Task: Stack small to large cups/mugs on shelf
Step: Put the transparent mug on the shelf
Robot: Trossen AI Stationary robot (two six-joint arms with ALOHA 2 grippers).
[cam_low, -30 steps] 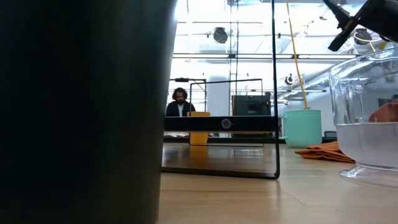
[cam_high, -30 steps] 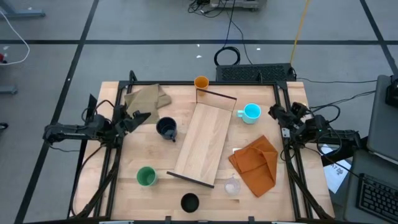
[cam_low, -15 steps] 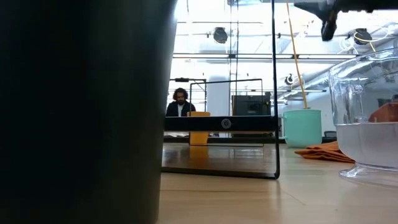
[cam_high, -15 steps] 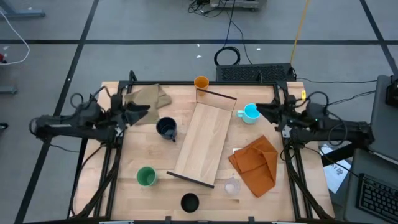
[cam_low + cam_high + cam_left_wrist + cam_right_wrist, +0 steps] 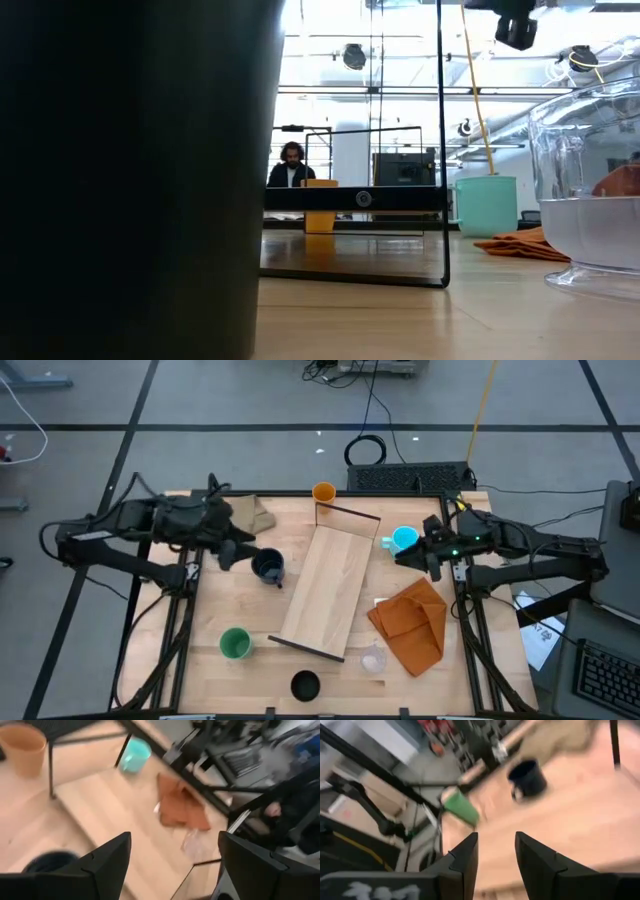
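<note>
The light-wood shelf [image 5: 330, 595] lies flat mid-table. Around it stand the orange cup [image 5: 323, 492], the light-blue mug [image 5: 404, 539], the dark navy mug [image 5: 267, 567], the green cup [image 5: 235, 644], the black cup [image 5: 305, 685] and the clear cup [image 5: 373, 659], each on its base. My left gripper [image 5: 228, 550] hangs open above the table just left of the navy mug [image 5: 50, 862]. My right gripper [image 5: 415, 550] hovers beside the light-blue mug, its fingers a narrow gap apart [image 5: 496, 855], nothing between them.
A tan cloth [image 5: 245, 515] lies at the far left and an orange cloth [image 5: 412, 622] right of the shelf. In the low view the black cup [image 5: 130, 180] blocks the left half. A person [image 5: 290, 165] sits beyond the table's far edge.
Both arms have unfolded from their places at the table's left and right edges, and the left gripper has risen. Each gripper has rolled sideways and reached inward over the table, the left toward the navy mug, the right toward the light-blue mug. Nothing on the table has moved.
</note>
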